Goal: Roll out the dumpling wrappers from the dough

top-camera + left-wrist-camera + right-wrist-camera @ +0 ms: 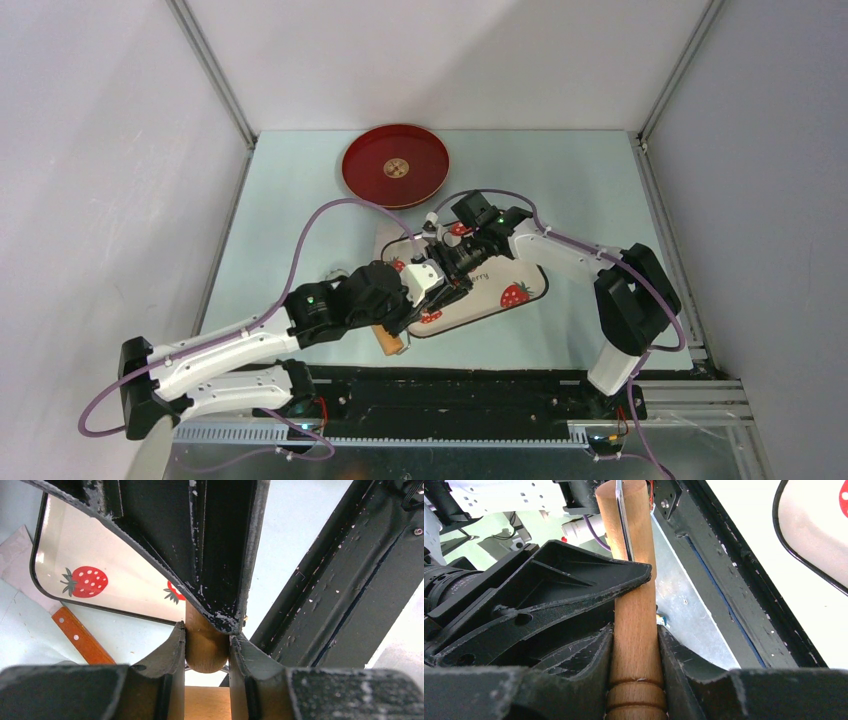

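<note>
Clamping the wooden roller (631,530) between them, the left fingers (165,655) pinch its rounded near end and the right fingers (591,655) squeeze its shaft beside a grooved ring — both pairs tight on wood. It spans the left end of the strawberry tray (532,270) on the tabletop (570,190); the dough cannot be seen — the arms cover much of the tray.

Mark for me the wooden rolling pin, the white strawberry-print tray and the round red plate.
Wooden rolling pin (634,625): right wrist view, plain shaft above the grooved neck.
White strawberry-print tray (527,275): top view, bare surface at its right end.
Round red plate (365,170): top view, red floor left of centre.
</note>
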